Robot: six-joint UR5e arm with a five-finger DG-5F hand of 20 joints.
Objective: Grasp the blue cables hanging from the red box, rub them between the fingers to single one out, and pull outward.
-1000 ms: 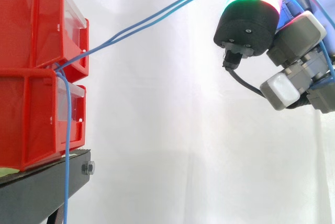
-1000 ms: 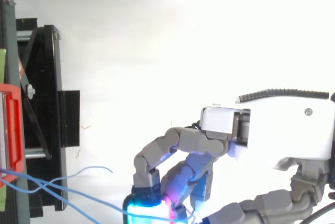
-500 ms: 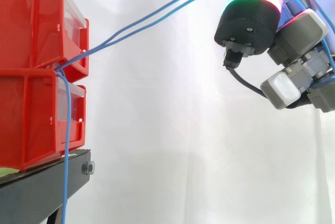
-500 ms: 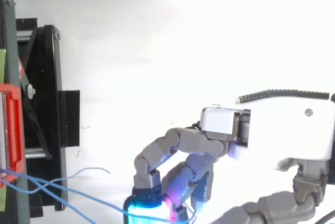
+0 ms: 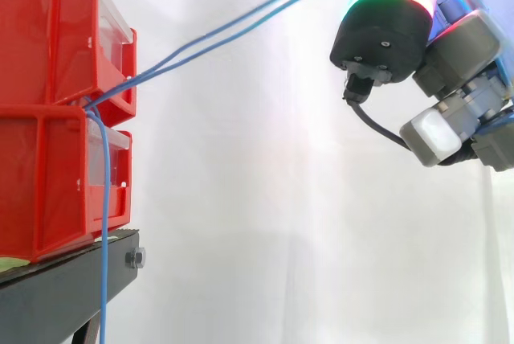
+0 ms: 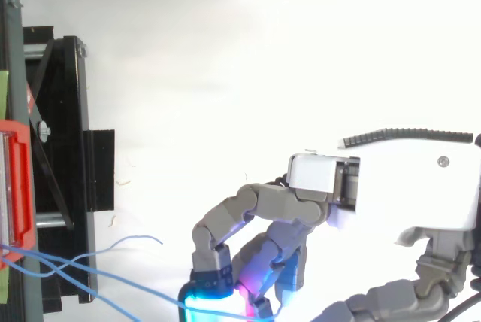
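Fingertips point(image 5: 384, 30) curled together, pinching the blue cables point(image 5: 161, 64) well out from the red bins point(image 5: 48, 47), about level with the upper bin; the pinch itself is cut off at the frame edge and lost in the cyan and pink glow; the hand point(image 6: 282, 203) arches over it; two cables run taut from the seam between the stacked bins; another hangs straight down from that seam, past the black stand point(image 5: 64, 288), its end cut off.

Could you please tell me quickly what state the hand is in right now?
Hand: shut, fingers curled around the blue cables.
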